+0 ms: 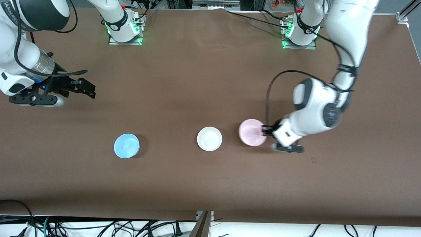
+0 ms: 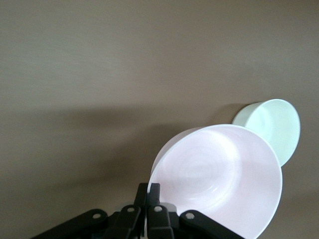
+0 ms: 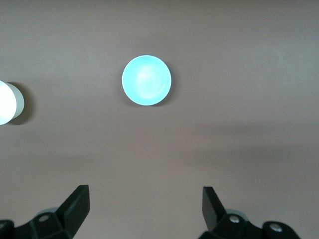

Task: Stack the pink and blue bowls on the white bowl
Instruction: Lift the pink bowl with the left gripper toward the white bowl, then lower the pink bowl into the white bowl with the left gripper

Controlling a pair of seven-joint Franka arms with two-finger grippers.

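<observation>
The pink bowl [image 1: 252, 132] is tilted beside the white bowl [image 1: 209, 139], toward the left arm's end of the table. My left gripper [image 1: 265, 130] is shut on the pink bowl's rim; in the left wrist view the fingers [image 2: 154, 195] pinch the rim of the pink bowl [image 2: 219, 179], with the white bowl [image 2: 271, 127] close by it. The blue bowl [image 1: 126, 145] stands toward the right arm's end. My right gripper [image 1: 87, 89] is open and empty, up over bare table at that end; its wrist view shows the blue bowl [image 3: 146, 80] and the white bowl's edge [image 3: 9, 103].
The brown table [image 1: 204, 82] carries only the white and blue bowls. The arm bases [image 1: 125, 29] stand along its edge farthest from the front camera. Cables hang along the edge nearest the front camera.
</observation>
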